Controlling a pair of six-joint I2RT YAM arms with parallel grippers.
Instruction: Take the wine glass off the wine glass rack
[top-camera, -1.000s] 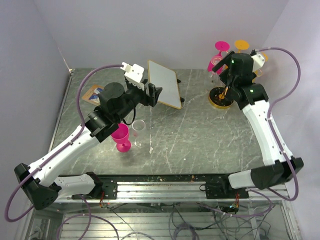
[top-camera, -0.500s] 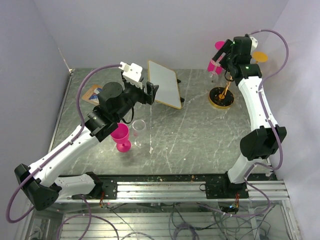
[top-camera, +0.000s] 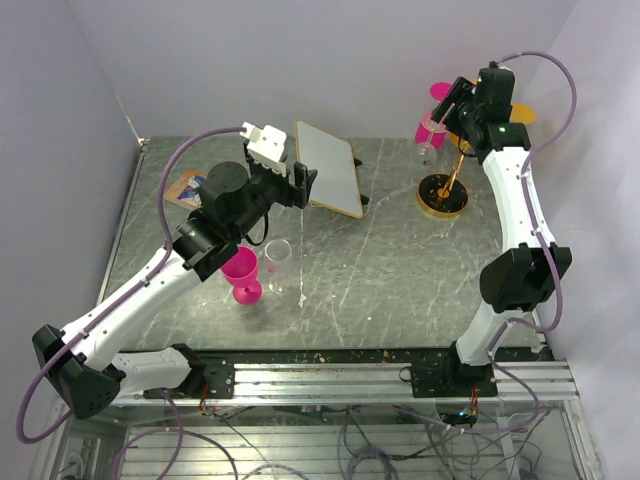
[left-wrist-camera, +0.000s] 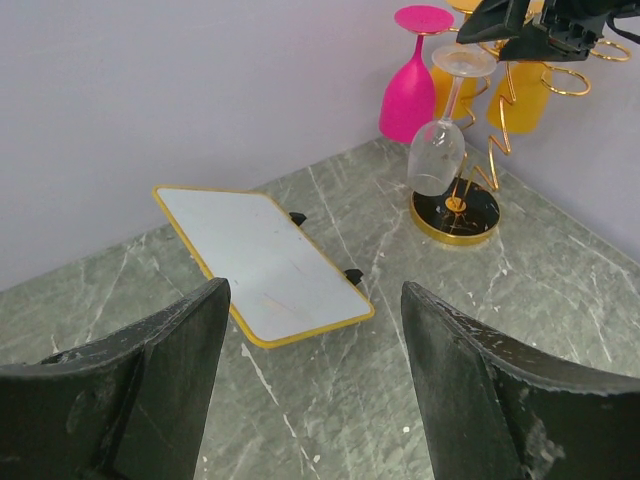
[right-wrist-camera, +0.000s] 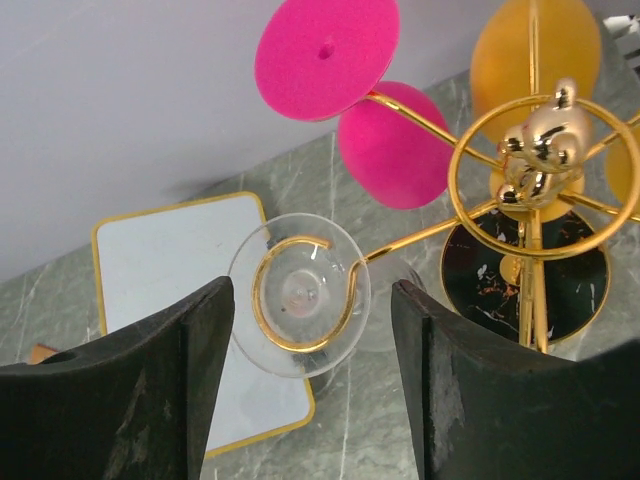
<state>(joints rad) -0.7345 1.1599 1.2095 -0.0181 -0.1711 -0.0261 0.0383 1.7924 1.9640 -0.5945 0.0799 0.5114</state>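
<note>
- The right gripper (right-wrist-camera: 312, 300) is up at the top of the wine glass rack (top-camera: 442, 195), at the far right of the desk (top-camera: 400, 270). Its jaws are apart on either side of the clear wine glass (right-wrist-camera: 300, 350) and hold nothing yet.
- That glass hangs upside down, its foot resting in a gold hook loop (right-wrist-camera: 258, 295) and its bowl dangling above the round base. To my eye the loop opens at only one spot. If the glass is pulled any other way, the stem would catch on the wire.
- The rack is thin wire on a small base. I'd worry that a snagged stem or a sideways tug tips the whole stand.
- The pink glass (right-wrist-camera: 390, 145) hangs just beside the clear one, and an orange glass (right-wrist-camera: 535, 60) hangs on the far side of the pole. A wide swing of the gripper could knock either off its arm.
- A grip on the flat foot alone looks chancy. Smooth glass could slide out of the jaws and drop onto the base or the desk.
- The left gripper (left-wrist-camera: 312, 300) hovers open and empty over the desk near the white board (left-wrist-camera: 265, 265), well apart from the rack. Two glasses, one pink (top-camera: 240, 272) and one clear (top-camera: 278, 256), stand below that arm, so a careless drop there might topple them.
</note>
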